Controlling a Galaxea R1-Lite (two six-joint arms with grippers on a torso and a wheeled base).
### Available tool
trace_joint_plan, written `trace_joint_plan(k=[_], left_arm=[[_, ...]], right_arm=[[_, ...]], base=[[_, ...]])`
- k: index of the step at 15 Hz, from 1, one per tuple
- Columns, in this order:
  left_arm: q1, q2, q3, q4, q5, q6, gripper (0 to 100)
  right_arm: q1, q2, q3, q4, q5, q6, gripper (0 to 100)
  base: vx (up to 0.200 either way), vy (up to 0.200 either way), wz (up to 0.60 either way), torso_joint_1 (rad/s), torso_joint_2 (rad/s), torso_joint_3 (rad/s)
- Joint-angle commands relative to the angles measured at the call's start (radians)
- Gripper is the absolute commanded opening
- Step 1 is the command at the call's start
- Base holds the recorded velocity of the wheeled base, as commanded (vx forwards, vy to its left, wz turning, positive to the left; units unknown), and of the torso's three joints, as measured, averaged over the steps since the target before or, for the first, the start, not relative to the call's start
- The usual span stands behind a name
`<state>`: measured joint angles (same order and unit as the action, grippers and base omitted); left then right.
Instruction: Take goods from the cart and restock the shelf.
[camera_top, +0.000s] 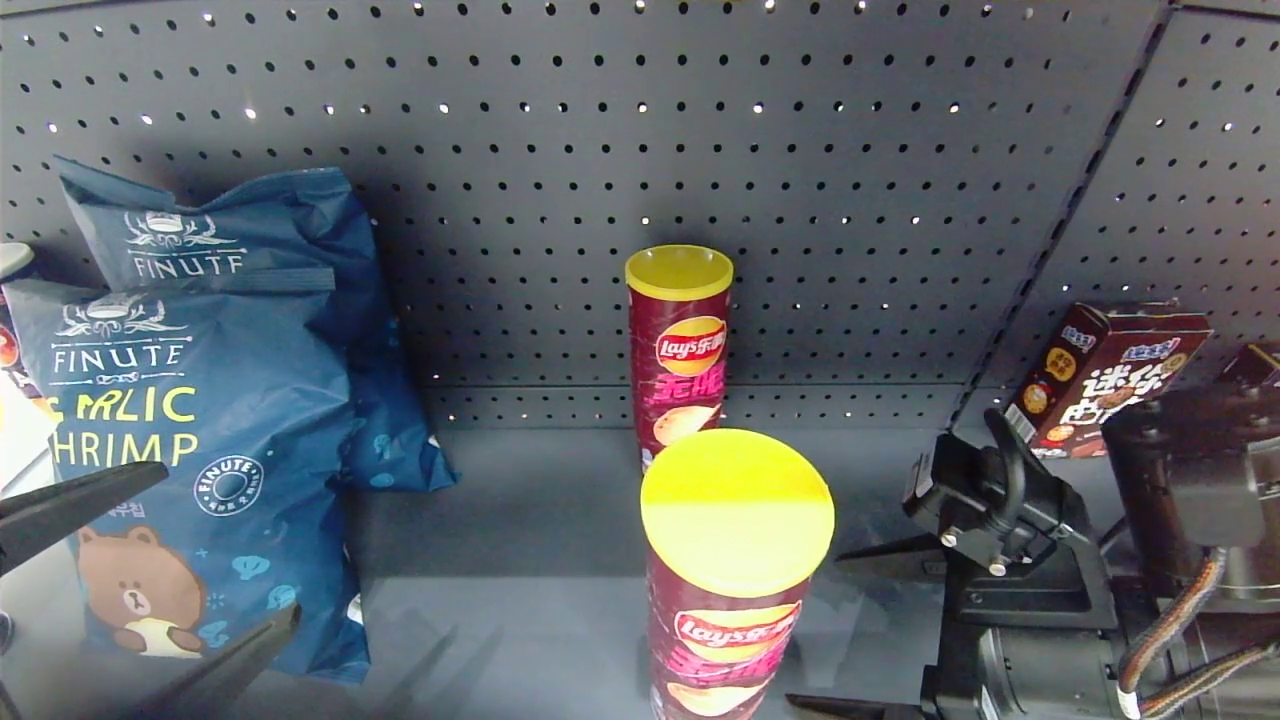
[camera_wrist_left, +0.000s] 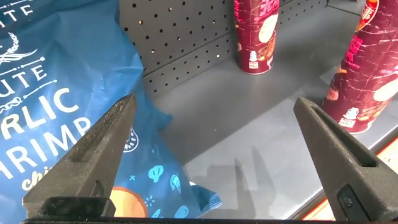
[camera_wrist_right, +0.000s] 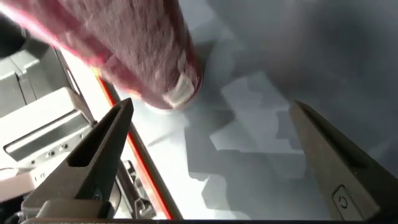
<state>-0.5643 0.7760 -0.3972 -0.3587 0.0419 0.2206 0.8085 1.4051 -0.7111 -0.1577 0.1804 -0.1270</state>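
Standing at the shelf (camera_top: 520, 520) front, the near chip can (camera_top: 737, 570) has a second can (camera_top: 679, 345) straight behind it by the pegboard (camera_top: 800, 150). Left of it lean blue snack bags (camera_top: 200, 420), with the left gripper (camera_wrist_left: 214, 102) spread wide before them. Right of it the right gripper (camera_wrist_right: 211, 104) gapes wide, empty, beside its base; a brown box (camera_top: 1100, 375) stands farther right.

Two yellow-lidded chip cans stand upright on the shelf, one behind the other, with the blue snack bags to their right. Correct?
No. The front can and rear can do stand upright on the shelf, one behind the other, but the head view shows the blue snack bags to their left, not right.
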Motion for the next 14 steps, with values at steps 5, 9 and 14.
trace_joint_plan(k=[5,9,14], left_arm=[[0.0,0.0,0.003,0.0,0.0,0.0,100],[0.0,0.0,0.008,0.0,0.0,0.0,100],[0.0,-0.001,0.023,0.0,0.0,-0.001,100]], right_arm=[[0.0,-0.006,0.018,-0.002,0.001,0.0,100],[0.0,0.02,0.013,-0.003,0.004,-0.002,100],[0.0,0.058,-0.011,-0.003,0.005,-0.005,100]], base=[[0.0,0.0,0.0,0.0,0.0,0.0],[0.0,0.0,0.0,0.0,0.0,0.0],[0.0,0.0,0.0,0.0,0.0,0.0]])
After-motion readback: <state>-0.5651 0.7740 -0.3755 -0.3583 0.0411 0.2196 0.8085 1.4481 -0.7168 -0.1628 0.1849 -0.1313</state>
